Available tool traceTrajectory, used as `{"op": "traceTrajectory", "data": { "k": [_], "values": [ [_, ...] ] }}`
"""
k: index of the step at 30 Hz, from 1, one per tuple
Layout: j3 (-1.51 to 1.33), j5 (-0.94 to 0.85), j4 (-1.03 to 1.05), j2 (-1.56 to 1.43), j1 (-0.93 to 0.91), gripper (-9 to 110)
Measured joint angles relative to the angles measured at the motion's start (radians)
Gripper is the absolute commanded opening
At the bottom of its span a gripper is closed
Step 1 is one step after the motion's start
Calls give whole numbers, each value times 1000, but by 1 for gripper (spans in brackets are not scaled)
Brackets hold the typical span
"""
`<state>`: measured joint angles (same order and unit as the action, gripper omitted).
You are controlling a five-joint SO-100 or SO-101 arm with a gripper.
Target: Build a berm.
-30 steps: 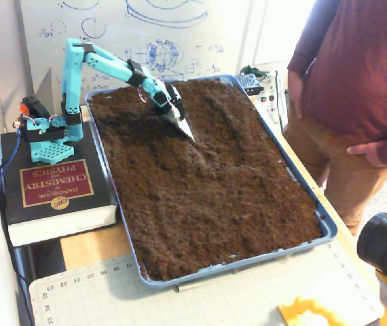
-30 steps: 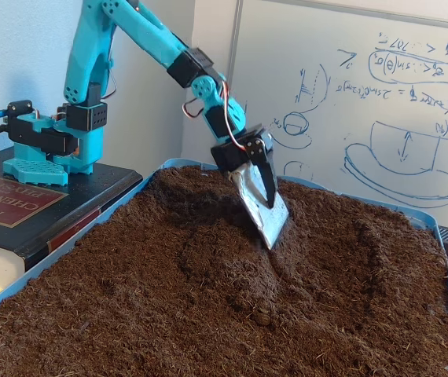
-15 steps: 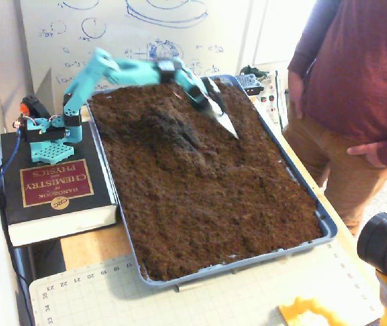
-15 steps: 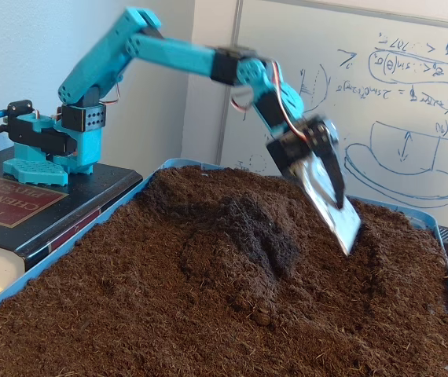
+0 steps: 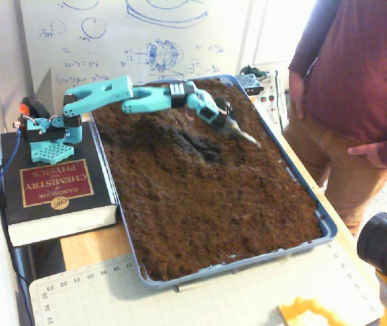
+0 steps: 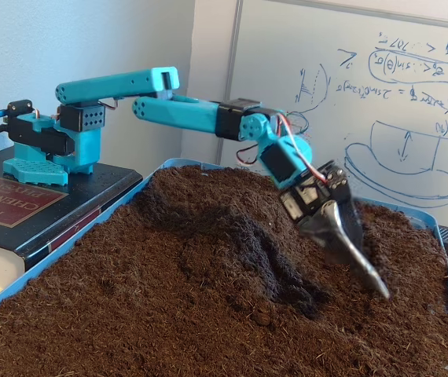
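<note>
Fixed view from above: blue tray (image 5: 326, 227) of soil on tabletop; berm (image 5: 195, 141) in far half, just left of scoop-like fingers (image 5: 237, 131); arm base on book (image 5: 54, 190) at left. Fixed view, low: fingers (image 6: 348, 243) right of berm (image 6: 267, 255), tip blurred; whether apart or together cannot be told.

Since a second ago the arm (image 5: 132, 95) has stretched out flat and swung toward the tray's right side, carrying the gripper (image 5: 244, 136) with its scoop blade (image 6: 350, 243) from the berm (image 6: 255, 251) across to its right, low over the soil; the ridge now shows darker, freshly turned soil
</note>
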<state>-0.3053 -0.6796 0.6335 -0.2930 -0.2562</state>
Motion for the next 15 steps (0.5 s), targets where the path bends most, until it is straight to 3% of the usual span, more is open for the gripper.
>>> {"op": "traceTrajectory", "data": {
  "k": [6,15],
  "values": [
    [0,48,0,103,-86,1],
    [97,321,-14,232,-95,1]
  ]
}}
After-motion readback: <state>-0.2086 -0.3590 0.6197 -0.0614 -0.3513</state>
